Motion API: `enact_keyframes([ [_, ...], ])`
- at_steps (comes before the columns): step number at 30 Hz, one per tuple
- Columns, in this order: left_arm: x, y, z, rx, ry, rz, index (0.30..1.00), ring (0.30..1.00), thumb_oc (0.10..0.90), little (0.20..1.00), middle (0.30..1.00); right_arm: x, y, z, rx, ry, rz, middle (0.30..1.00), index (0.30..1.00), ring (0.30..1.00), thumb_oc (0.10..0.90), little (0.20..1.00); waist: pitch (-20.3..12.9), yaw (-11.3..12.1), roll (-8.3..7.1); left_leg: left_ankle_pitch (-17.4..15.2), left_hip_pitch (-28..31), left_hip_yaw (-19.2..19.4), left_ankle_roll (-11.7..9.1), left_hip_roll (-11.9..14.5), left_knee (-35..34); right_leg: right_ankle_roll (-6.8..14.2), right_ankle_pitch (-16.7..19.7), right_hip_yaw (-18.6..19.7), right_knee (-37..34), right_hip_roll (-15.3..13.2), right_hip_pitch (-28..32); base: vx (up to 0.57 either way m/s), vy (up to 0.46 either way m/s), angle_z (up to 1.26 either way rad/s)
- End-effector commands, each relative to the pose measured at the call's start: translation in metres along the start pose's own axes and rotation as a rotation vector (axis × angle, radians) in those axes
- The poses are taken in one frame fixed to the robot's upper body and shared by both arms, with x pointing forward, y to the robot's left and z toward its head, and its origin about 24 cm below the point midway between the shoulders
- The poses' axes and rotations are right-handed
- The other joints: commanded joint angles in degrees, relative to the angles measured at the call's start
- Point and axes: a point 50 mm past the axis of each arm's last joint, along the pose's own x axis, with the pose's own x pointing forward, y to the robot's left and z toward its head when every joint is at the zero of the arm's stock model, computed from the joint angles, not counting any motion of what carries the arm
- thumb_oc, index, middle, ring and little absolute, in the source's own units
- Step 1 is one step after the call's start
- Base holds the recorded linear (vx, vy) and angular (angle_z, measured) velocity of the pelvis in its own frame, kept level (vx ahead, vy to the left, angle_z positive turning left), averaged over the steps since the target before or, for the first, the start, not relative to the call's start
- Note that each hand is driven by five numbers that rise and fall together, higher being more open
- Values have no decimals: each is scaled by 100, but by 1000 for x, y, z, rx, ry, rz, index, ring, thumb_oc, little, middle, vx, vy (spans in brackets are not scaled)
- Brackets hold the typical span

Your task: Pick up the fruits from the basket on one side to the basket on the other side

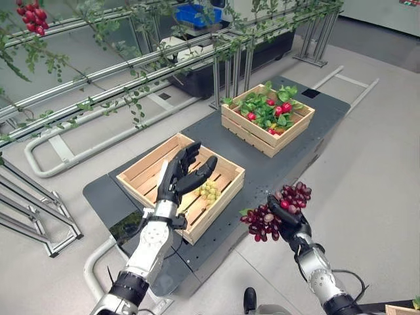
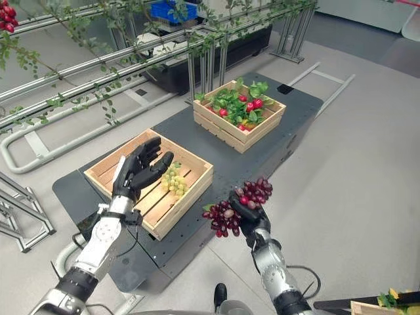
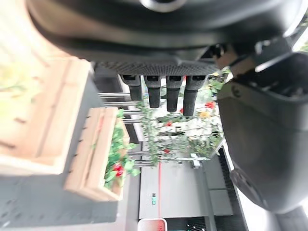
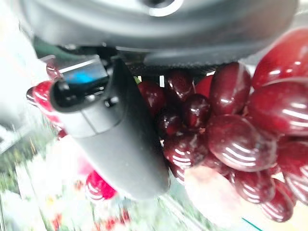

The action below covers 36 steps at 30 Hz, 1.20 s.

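My right hand (image 1: 292,222) is shut on a bunch of dark red grapes (image 1: 266,220), held in the air off the near right edge of the dark platform; up close the red grapes (image 4: 226,134) lie against the thumb (image 4: 113,134). My left hand (image 1: 180,174) hovers open over the near wooden crate (image 1: 226,169), fingers (image 3: 163,91) straight. A bunch of green grapes (image 1: 209,191) lies in that crate beside the hand. The far wooden crate (image 1: 246,131) holds leaves and red fruits (image 1: 282,108).
Both crates stand on a dark low platform (image 1: 275,167) on a grey floor. Metal rails (image 1: 98,79) with leafy vines and a red berry cluster (image 1: 31,16) run along the back left. A dark bin (image 1: 203,75) stands behind them.
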Motion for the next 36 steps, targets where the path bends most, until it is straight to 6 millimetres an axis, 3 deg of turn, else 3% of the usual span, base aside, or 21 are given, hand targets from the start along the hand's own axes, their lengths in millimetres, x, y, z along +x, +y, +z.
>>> enact_keyframes([
  [1,16,2,19,-49,-147,53,900,900,800,900,900,9,22,37,85,-249,145,300,300,300,400,300,-465,-96,-13,-220,-367,-2,48,27,12,219,-765,155,14,-269,468,-45,-64,-17],
  [17,-10,-3,-20,-43,0,67,900,900,800,900,900,-2,-8,19,149,-216,39,300,300,300,400,300,-214,-321,-16,-191,-359,313,5,101,12,213,-640,473,14,-142,265,-34,-38,-10],
  [20,-14,-3,-24,-68,17,76,900,900,800,900,900,-4,-13,15,130,-193,23,300,300,300,400,300,-190,-339,-11,-192,-262,305,33,17,12,198,-622,704,14,-76,230,-35,42,-20],
  [21,-16,-3,-25,-79,19,87,900,900,800,900,900,-3,-13,14,111,-181,23,300,300,300,400,300,-171,-325,-37,-298,-328,185,38,-39,266,191,-594,823,14,-77,217,-72,119,-36],
  [22,-23,-1,-26,-92,8,127,900,900,800,900,900,-1,-10,14,78,-145,48,300,300,300,400,300,-65,-196,-80,-484,-580,-686,133,-355,674,197,-466,1165,14,-47,214,-126,183,-51],
  [23,-26,2,-25,-94,-4,159,900,900,800,900,900,2,-6,14,65,-126,76,300,300,300,400,300,2,-83,-62,-424,-647,-1264,221,-583,549,217,-377,1370,14,21,171,-181,225,-67],
  [24,-25,6,-23,-104,-11,186,900,900,800,900,900,7,-1,16,49,-120,104,300,300,300,400,300,45,6,-47,-344,-685,-1525,293,-708,426,242,-306,1510,14,64,83,-197,225,-120],
  [26,-18,6,-24,-100,-4,160,900,900,800,900,900,14,4,23,76,-153,103,300,300,300,400,300,77,-4,-55,-369,-648,-1112,363,-666,348,348,-194,1440,14,-17,-93,-202,242,-176],
  [28,-15,6,-22,-80,-16,165,900,900,800,900,900,16,14,19,95,-150,141,300,300,300,400,300,150,-4,-74,-346,-656,-1297,419,-780,288,459,-2,1433,14,-79,-312,-209,173,-124],
  [32,-13,11,-24,-64,-15,199,900,900,800,900,900,16,20,9,111,-124,150,300,300,300,400,300,287,-50,-90,-331,-686,-1213,500,-870,223,622,315,1331,14,-204,-706,-216,177,-66],
  [34,-16,14,-26,-58,-10,214,900,900,800,900,900,14,16,6,124,-119,138,300,300,300,400,300,369,-66,-81,-333,-674,-1143,529,-896,223,670,403,1183,14,-262,-773,-159,146,-55],
  [36,-21,20,-29,-42,12,236,900,900,800,900,900,11,11,1,144,-104,124,300,300,300,400,300,452,-36,-79,-311,-578,-911,528,-910,131,748,416,686,14,-372,-806,-171,149,-54],
])
